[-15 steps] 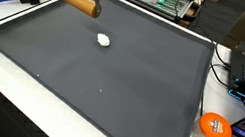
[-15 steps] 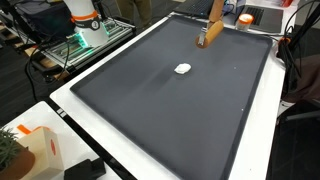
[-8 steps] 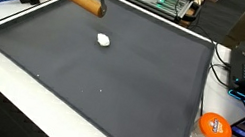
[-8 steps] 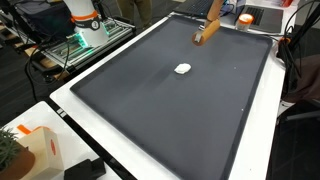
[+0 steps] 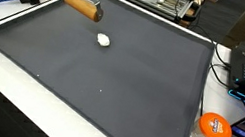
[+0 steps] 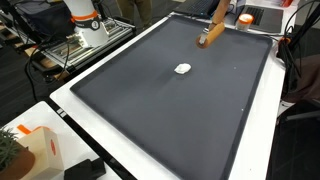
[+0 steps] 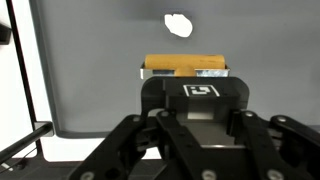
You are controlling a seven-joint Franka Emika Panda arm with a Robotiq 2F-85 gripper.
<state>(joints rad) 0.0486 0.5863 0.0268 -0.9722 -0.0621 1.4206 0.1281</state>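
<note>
1. Tan-orange cylinder (image 7: 185, 66), smooth and wood-like, long and round, with a lighter top edge in the wrist view.
2. Claw (image 7: 185, 74) is narrow and clamped on the cylinder's handle. The wrist view shows metal frame at each end, and the cylinder lies crosswise in front of the black claw body.
3. In both exterior views the cylinder (image 5: 83, 5) is at a far corner of the mat (image 5: 109, 87) and tilted, one end higher than the other.
4. I cannot tell whether the low end touches the mat.
5. The mat is dark grey and flat and covers most of the white table (image 5: 0, 72). The table shows as a pale band around it.
6. White lump (image 5: 103, 40) is small and irregular. It lies on the mat near the cylinder but apart from it, and nothing touches it.
7. In the wrist view the lump (image 7: 179, 23) sits just beyond the cylinder, slightly off centre.
8. Orange disc (image 5: 215, 126) is off the mat at the table edge, well apart from the claw.
9. Two containers show, a clear jar under the orange disc and a white box (image 6: 35, 150) with an orange mark, at the near table corner in an exterior view. Its inside is not visible.
</note>
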